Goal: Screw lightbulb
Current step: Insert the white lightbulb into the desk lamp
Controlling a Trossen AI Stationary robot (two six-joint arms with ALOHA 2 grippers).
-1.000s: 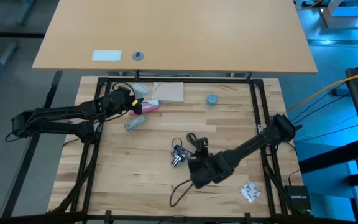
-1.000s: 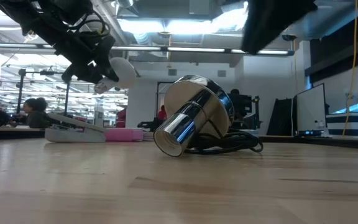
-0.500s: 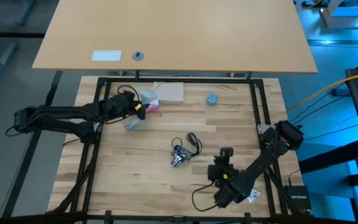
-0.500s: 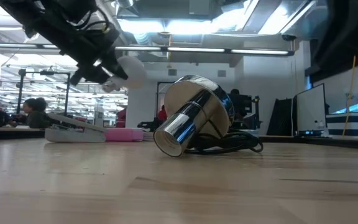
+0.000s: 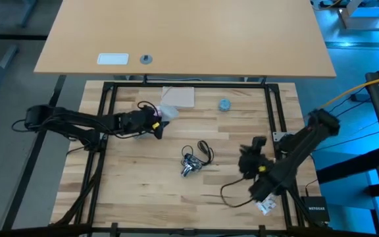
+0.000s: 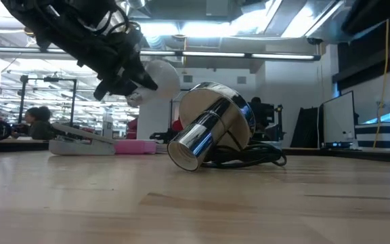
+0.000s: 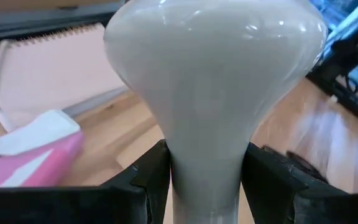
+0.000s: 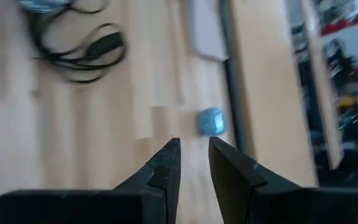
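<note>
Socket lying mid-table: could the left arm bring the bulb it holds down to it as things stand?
Probably yes. The left gripper grips the lightbulb above the table, and bare wood lies between it and the socket. But the socket lies tipped on its side, unsteadied; the right gripper is empty.

centre: silvery socket (image 5: 189, 166) with black cord (image 5: 202, 150) blocking mid surface (image 5: 143, 191) | back edge: notepad (image 5: 179, 97), pink box (image 7: 23, 168), blue cap (image 5: 224, 105) | front left: bare wood, open passage | between socket and right claw (image 5: 247, 162): clear gap
</note>
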